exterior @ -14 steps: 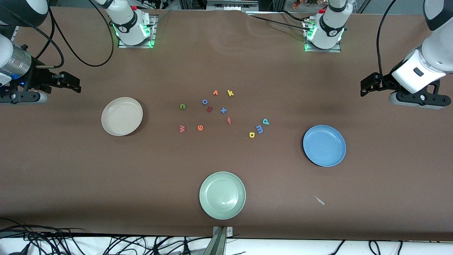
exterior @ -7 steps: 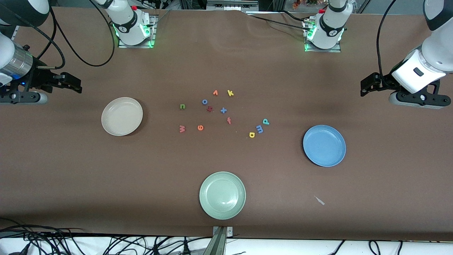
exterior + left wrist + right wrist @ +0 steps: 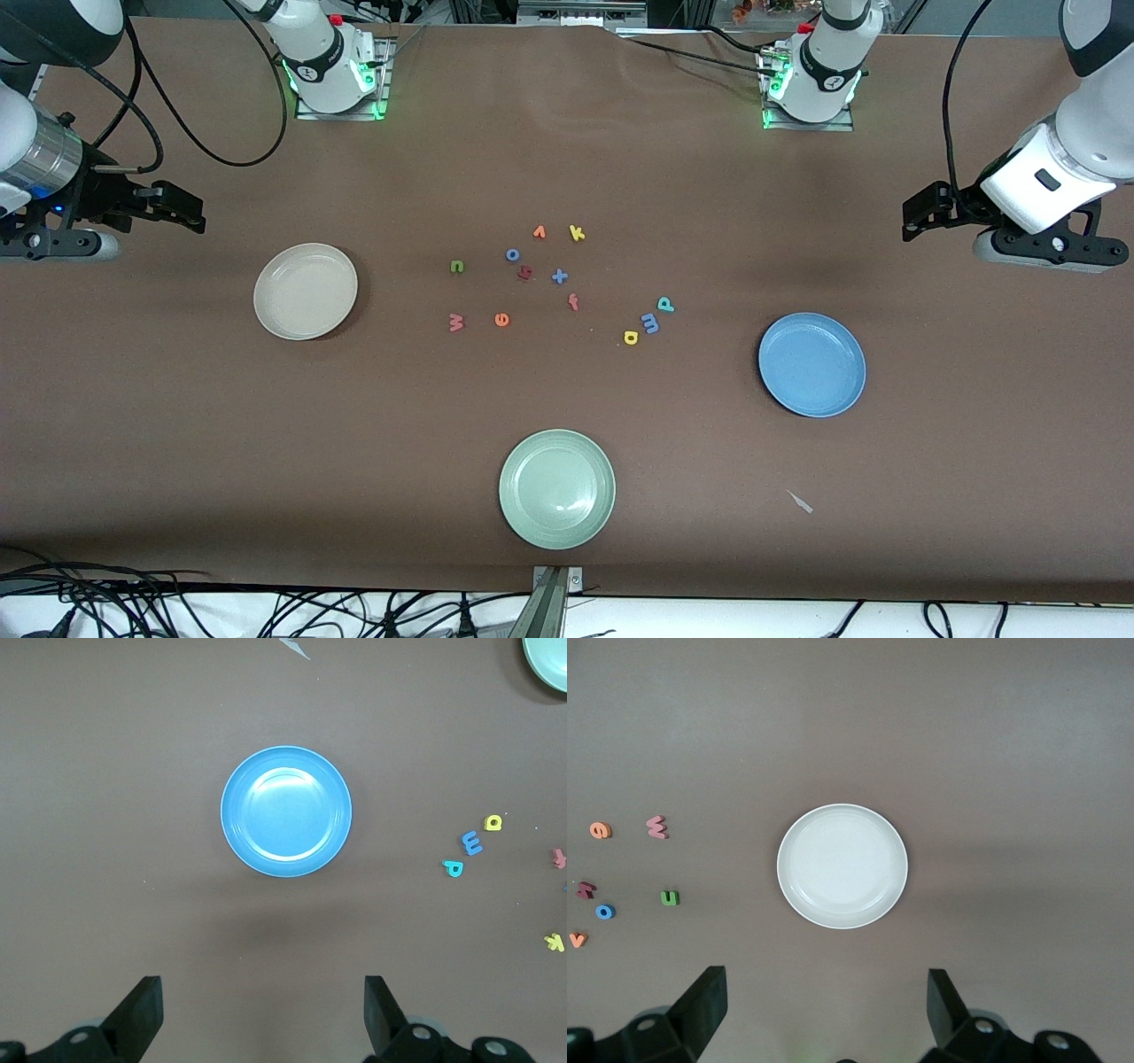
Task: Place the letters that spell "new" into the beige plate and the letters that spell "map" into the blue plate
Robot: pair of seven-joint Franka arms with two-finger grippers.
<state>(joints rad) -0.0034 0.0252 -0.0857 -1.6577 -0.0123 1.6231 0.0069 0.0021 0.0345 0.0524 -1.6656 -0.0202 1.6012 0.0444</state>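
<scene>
Waiting grippers: the left gripper (image 3: 912, 219) and right gripper (image 3: 182, 211) hung wide open and empty at opposite table ends, likely parked clear.
Letters: n (image 3: 456, 266), e (image 3: 502, 320), w (image 3: 456, 322) and m (image 3: 649, 323), a (image 3: 631, 337), p (image 3: 665, 305) lay mid-table, none plated.
Plates: beige plate (image 3: 306, 291) toward the right arm's end, blue plate (image 3: 812, 364) toward the left's.
Change: none visible since earlier.

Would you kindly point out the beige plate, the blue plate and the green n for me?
beige plate (image 3: 306, 291): front view, centre of its bare floor.
blue plate (image 3: 812, 364): front view, centre of its bare floor.
green n (image 3: 456, 266): front view, middle of the letter.
</scene>
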